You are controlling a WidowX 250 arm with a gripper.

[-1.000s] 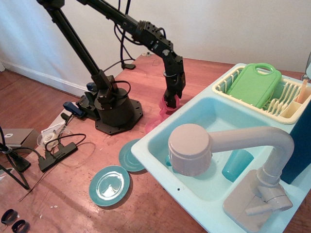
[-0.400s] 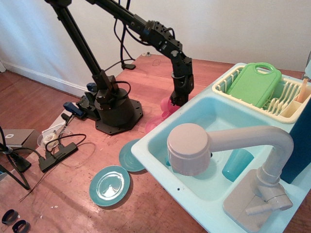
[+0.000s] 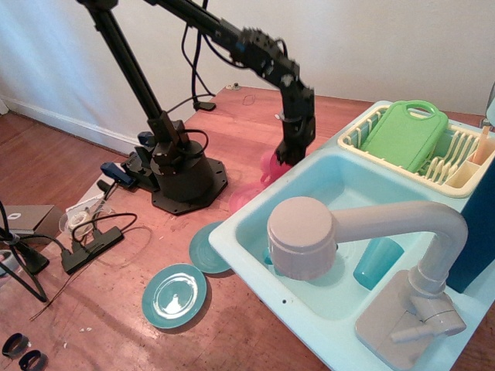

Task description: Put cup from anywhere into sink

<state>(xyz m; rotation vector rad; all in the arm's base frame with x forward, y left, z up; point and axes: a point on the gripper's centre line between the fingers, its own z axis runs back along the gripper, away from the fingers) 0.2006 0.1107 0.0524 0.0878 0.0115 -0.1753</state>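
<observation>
One pink cup in transit, arm at sink rim.
Two round teal plastic plates (image 3: 179,294) lie left on the tabletop; the black gripper (image 3: 289,157) grasps the small pink plastic cup (image 3: 271,165) just outside the aqua plastic sink (image 3: 255,202), presumably raised to clear its wall.

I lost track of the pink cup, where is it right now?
The pink cup hangs at the gripper, just outside the far left corner of the aqua sink, above the translucent pink dish on the tabletop.
</observation>
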